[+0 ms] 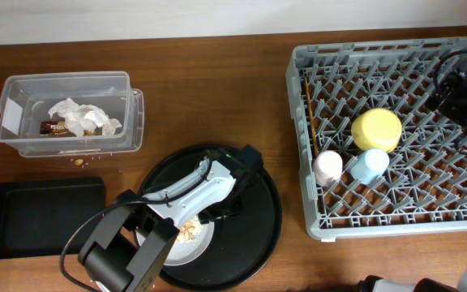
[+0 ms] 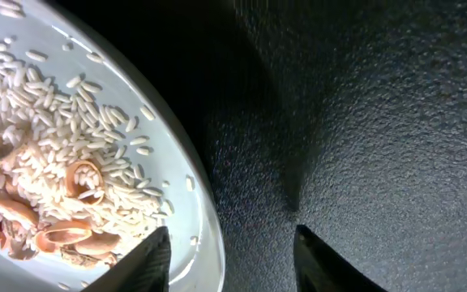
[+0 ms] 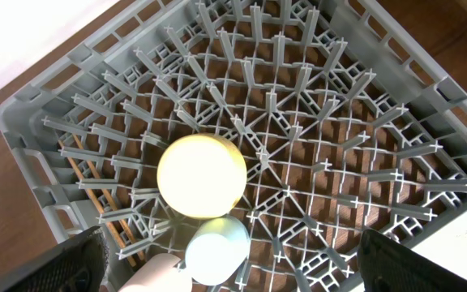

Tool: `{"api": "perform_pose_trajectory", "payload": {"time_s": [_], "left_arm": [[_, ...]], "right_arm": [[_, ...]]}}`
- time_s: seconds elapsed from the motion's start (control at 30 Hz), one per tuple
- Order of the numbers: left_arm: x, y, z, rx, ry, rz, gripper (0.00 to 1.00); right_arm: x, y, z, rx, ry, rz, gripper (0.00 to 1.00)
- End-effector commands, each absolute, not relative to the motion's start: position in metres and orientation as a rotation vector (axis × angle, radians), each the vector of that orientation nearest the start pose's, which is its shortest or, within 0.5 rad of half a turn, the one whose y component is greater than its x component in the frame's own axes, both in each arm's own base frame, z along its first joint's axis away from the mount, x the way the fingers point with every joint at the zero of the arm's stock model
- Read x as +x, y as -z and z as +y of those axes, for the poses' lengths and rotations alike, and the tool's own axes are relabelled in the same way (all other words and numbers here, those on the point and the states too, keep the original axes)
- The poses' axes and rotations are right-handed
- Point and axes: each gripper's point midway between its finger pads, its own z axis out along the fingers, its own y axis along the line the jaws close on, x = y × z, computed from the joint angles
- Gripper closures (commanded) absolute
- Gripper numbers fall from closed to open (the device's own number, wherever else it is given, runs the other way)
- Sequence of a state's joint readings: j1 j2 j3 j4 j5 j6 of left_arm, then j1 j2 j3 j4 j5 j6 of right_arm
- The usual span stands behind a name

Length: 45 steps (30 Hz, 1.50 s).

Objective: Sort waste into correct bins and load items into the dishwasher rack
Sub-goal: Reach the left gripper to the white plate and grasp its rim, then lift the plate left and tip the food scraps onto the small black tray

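Looking past the dishwasher rack [image 1: 299,138] to the round black tray [image 1: 258,219] on the table [image 1: 217,81], I find the plate [image 1: 199,247] lying on it, my left gripper [image 2: 229,259] half open astride its rim, so I'd close slowly and lift level to keep the food scraps [image 2: 63,235] aboard.

The overhead camera hangs high above the table [image 1: 217,97] and looks straight down, taking in its whole width, with the dishwasher rack [image 1: 300,138] at the right. The left wrist camera sits very near the round pale grey plate [image 2: 186,207], facing down at its rim and the large round black tray [image 2: 363,122] beneath. Overhead shows both at the near middle. The right wrist camera looks down on the rack from well above, sharing the yellow bowl [image 3: 201,174] and small light-blue cup [image 3: 216,247] with overhead.
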<state>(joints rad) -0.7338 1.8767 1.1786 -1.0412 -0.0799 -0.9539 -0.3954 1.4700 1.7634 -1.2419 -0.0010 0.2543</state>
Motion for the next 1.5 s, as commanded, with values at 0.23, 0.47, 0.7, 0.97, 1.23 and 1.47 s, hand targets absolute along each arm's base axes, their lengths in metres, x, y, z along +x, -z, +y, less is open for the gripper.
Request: {"api": "perform_pose_trajectory", "payload": {"time_s": [0.23,0.47,0.7,0.97,1.23,1.47], "left_arm": [[0.216,0.0,-0.172,-0.355,-0.345,3.152,0.6],[0.215,0.003,-0.169,-0.354,-0.36,3.148,0.79],[0.216,-0.002,-0.17,-0.353,-0.366,3.151,0.99],[0.233,-0.032,-0.166,-0.345,-0.446,3.098,0.99],[0.251,-0.086,-0.153,-0.332,-0.595,3.019,0.99],[0.291,-0.118,-0.077,-0.647,-0.589,3.01,0.99]], "right_arm": [[0.326,-0.305,-0.139,0.813,0.064,2.384,0.01],[0.327,-0.305,-0.139,0.812,0.064,2.384,0.01],[0.327,-0.305,-0.139,0.812,0.064,2.384,0.01],[0.326,-0.305,-0.139,0.813,0.064,2.384,0.01],[0.327,-0.305,-0.139,0.812,0.064,2.384,0.01],[0.327,-0.305,-0.139,0.812,0.064,2.384,0.01]]}}
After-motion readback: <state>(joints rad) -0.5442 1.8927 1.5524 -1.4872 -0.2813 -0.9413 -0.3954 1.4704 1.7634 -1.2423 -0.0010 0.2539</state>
